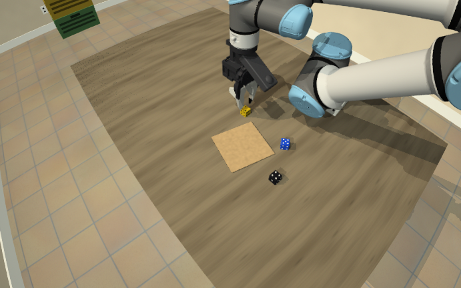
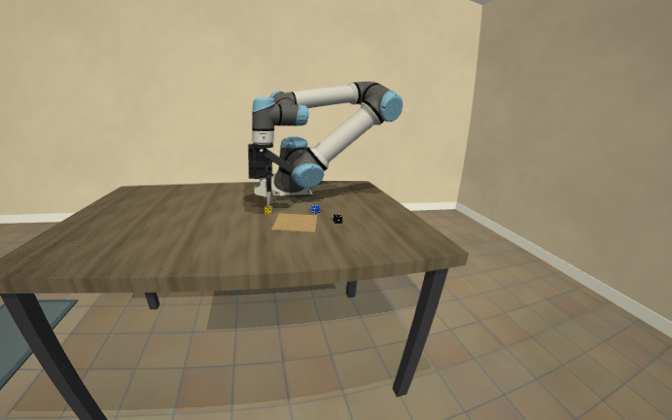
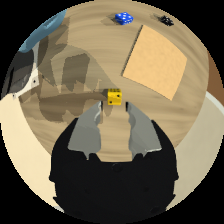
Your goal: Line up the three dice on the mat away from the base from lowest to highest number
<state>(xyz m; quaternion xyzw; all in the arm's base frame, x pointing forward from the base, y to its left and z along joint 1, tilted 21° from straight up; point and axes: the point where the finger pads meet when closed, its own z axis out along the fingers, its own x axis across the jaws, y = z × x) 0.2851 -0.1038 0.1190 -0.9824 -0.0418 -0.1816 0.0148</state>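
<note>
A yellow die (image 1: pixel 245 111) lies flat on the wooden table just beyond the far corner of the tan mat (image 1: pixel 242 146). My gripper (image 1: pixel 243 102) hangs straight down right above the yellow die, its fingers a little apart and nothing between them. In the wrist view the yellow die (image 3: pixel 114 96) sits just past the two fingertips, with the mat (image 3: pixel 156 61) to the upper right. A blue die (image 1: pixel 285 144) lies on the table beside the mat's right corner. A black die (image 1: pixel 275 177) lies on the table nearer the front. No die is on the mat.
The robot's base and elbow (image 1: pixel 317 89) stand close to the right of the gripper. The arm's shadow falls on the table around the yellow die. A green and yellow crate (image 1: pixel 72 16) stands on the floor far off to the left.
</note>
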